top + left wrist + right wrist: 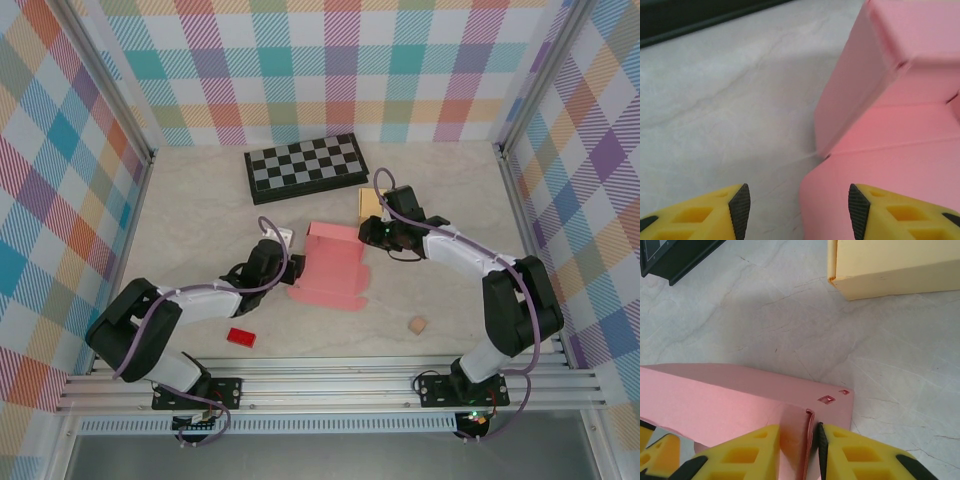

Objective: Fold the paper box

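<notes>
Box [330, 266] mid-worktop [200, 205], half folded; my right gripper [802, 445] clamped on its raised wall, my left gripper [799, 210] jaws apart over the flat flap, so any right-side tug could slide the box or spring that wall open.

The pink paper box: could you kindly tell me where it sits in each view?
Top external: pink paper box at the picture's centre.
Left wrist: right half.
Right wrist: lower left, wall pinched by the right tool.
Shared landmark: black chessboard, top left in the right wrist view and, apparently, the left.
</notes>
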Action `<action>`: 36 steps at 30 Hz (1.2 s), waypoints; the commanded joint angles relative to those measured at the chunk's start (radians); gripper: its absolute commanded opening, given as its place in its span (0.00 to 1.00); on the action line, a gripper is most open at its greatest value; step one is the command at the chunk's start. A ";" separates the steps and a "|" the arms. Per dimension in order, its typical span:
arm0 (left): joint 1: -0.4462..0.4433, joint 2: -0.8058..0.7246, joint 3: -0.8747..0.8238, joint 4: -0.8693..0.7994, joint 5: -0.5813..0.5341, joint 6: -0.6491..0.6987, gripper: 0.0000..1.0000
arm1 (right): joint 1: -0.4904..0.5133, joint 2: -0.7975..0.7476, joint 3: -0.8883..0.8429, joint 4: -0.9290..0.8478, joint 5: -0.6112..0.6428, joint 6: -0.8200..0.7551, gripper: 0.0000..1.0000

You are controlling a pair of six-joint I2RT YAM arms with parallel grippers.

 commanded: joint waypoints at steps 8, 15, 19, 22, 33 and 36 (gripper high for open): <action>0.054 0.205 0.129 0.127 0.231 0.106 0.57 | 0.003 0.028 0.042 -0.126 0.021 -0.029 0.28; 0.054 0.275 0.186 0.166 0.195 0.117 0.59 | 0.003 0.045 0.062 -0.145 0.001 -0.051 0.28; 0.054 0.279 0.191 0.201 0.166 0.137 0.59 | 0.003 0.057 0.077 -0.148 -0.018 -0.063 0.28; 0.054 0.280 0.198 0.212 0.161 0.165 0.59 | 0.003 0.069 0.083 -0.140 -0.042 -0.070 0.28; 0.049 0.281 0.223 0.216 0.149 0.200 0.60 | 0.005 0.095 0.098 -0.128 -0.090 -0.085 0.27; 0.041 0.306 0.246 0.201 0.097 0.199 0.58 | 0.007 0.096 0.104 -0.128 -0.094 -0.086 0.27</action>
